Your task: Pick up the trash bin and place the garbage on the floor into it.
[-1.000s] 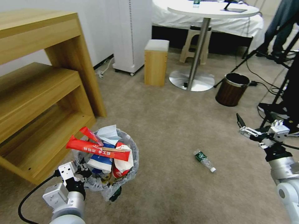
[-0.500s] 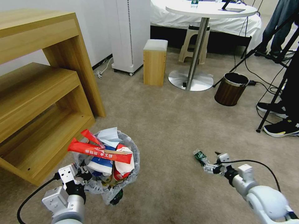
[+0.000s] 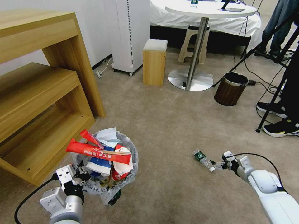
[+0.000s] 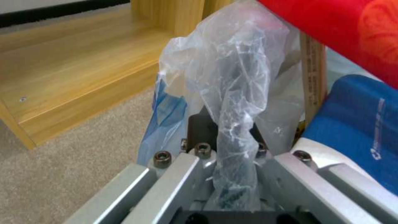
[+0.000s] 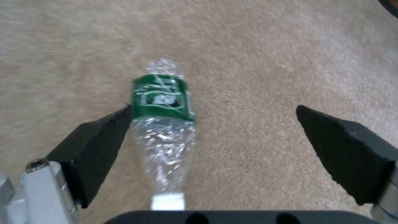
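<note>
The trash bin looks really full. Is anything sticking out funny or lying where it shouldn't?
Yes. The trash bin is overstuffed: a long red packet lies across the top, poking past the rim. One crumpled plastic bottle lies on the carpet, between the open fingers of the right pincer.

Floor [image 3: 162, 124]: beige short-pile carpet, running from under my arms to the far wall. Lying on it ahead of me to the right, a crushed clear bottle [image 3: 203, 160] with a green label, on its side, white cap toward me. Standing on the carpet further off: brown wood-grain bin [image 3: 231, 89] with metal rim, round chrome table base [image 3: 190, 80], small wooden box stool [image 3: 154, 62], pale plastic stool [image 3: 190, 40], white tower unit [image 3: 130, 34]. Wooden shelf unit [image 3: 40, 93] rests on the carpet at my left. Tripod legs [image 3: 271, 109] and a pair of dark shoes [image 3: 280, 121] at my right.
</note>
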{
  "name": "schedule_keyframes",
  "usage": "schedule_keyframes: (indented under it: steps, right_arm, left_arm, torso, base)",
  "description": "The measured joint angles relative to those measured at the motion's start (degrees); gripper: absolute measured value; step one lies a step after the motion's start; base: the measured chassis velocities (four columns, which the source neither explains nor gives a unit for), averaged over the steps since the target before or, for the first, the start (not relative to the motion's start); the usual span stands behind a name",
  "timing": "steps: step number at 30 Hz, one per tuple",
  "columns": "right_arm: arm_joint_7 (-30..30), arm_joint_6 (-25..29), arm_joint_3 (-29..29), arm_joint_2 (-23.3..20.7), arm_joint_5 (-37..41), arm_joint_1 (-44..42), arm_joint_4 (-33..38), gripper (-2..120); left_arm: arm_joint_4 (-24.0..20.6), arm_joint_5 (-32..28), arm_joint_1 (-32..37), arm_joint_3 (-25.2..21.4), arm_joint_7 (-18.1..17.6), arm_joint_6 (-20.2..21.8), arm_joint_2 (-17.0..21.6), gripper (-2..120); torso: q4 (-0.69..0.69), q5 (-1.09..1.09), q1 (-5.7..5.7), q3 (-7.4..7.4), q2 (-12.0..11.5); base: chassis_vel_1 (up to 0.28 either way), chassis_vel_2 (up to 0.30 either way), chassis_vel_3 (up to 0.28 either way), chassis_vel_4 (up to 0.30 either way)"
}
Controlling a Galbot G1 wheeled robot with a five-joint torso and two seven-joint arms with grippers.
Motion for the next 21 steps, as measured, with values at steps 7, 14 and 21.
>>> schedule_keyframes:
  steps: [7,14,21]
  right_arm:
    - [1.71,5.24,-1.91,4.43,-1.85,6.38,-12.68,100]
    - [1.44,10.56,-2.87,9.57,-1.57,9.83,-19.26,100]
    - [2.30,8.13,-3.65,10.49,-3.84,9.76,-19.22,100]
  left_arm:
    - [0.45,-0.02,0.01,0.05,0.01,0.00,-0.24,0]
    - [0.37,-0.46,0.03,-0.23,0.06,-0.03,-0.15,0]
    - [0.18,-0.97,-0.21,-0.33,0.06,-0.03,-0.11,0]
  torso:
    - [-0.03,-0.02,0.00,0.00,0.00]
    - [0.00,-0.01,0.00,0.00,0.00]
    - [-0.01,-0.02,0.00,-0.01,0.00]
  base:
    - [0.000,0.000,0.000,0.000]
    - [0.000,0.000,0.000,0.000]
    - [0.000,0.000,0.000,0.000]
